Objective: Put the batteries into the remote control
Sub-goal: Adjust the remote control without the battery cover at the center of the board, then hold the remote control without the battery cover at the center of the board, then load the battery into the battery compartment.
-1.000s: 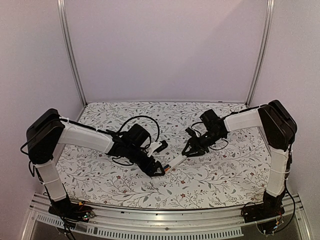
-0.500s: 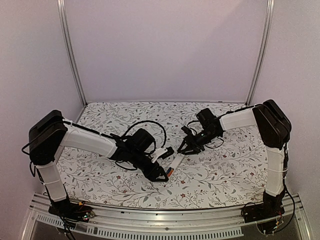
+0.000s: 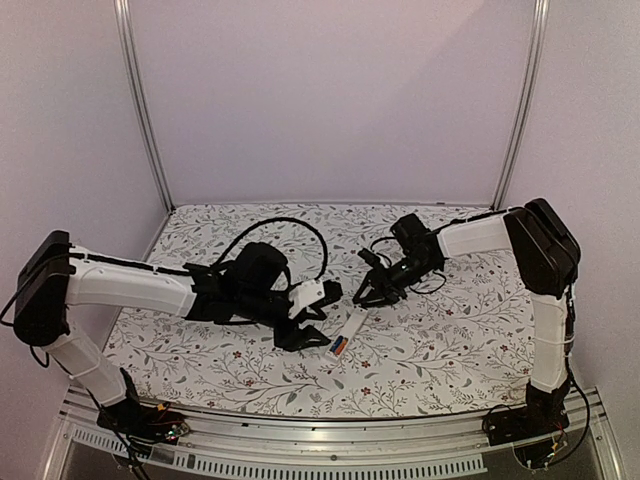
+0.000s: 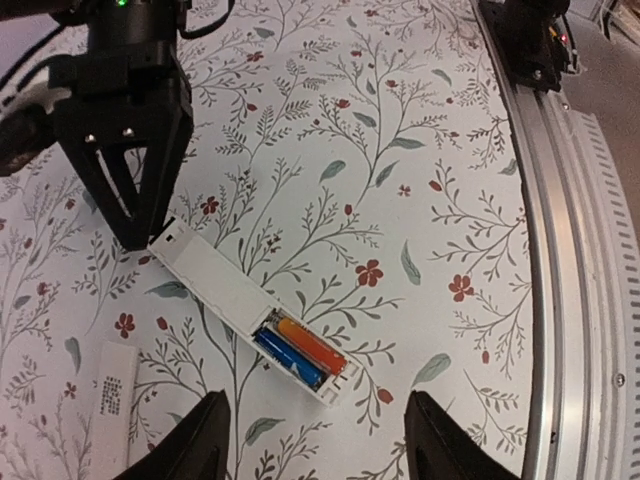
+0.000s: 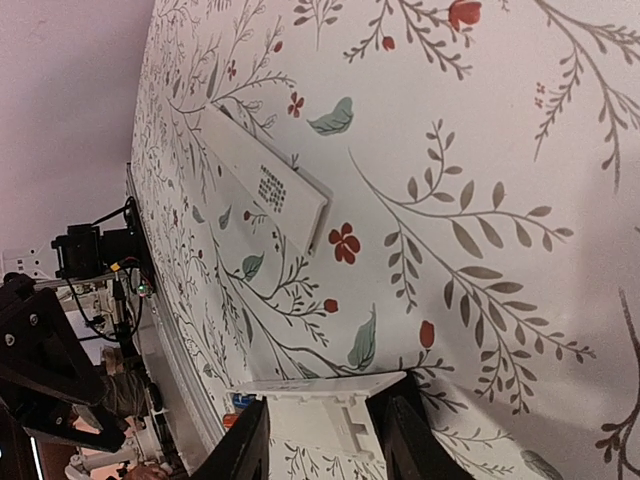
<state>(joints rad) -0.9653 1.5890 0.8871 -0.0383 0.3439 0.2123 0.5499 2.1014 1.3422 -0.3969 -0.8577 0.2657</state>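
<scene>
The remote control [image 4: 215, 285] lay flat on the flower-printed table [image 3: 450, 340], roughly midway between the two arms and slanting across the cloth, its back facing up. The two batteries sat side by side in its open end, the orange-red battery [image 4: 312, 347] touching the blue battery [image 4: 287, 358], both lying lengthwise along the bar. That loaded end pointed toward the near edge of the table, where a metal rail [image 4: 570, 250] ran along the side. The left gripper [image 4: 316, 394] hung over that end with its fingers [image 4: 205, 440] spread wide; nothing sat between them, and they stood apart from the remote control. The right gripper [image 5: 325, 410] was at the opposite, far end, its two fingers pinching the plain white tip of the bar from either side. In the left wrist view the right gripper's black fingers tapered down to a point that met the corner of the remote control. A flat white cover [image 4: 112, 395] with small dark print lay on the cloth just beside the remote control, apart from it and not touching either gripper. In the top view the left arm reached low across the table from the left, while the right arm bent down from the right.
</scene>
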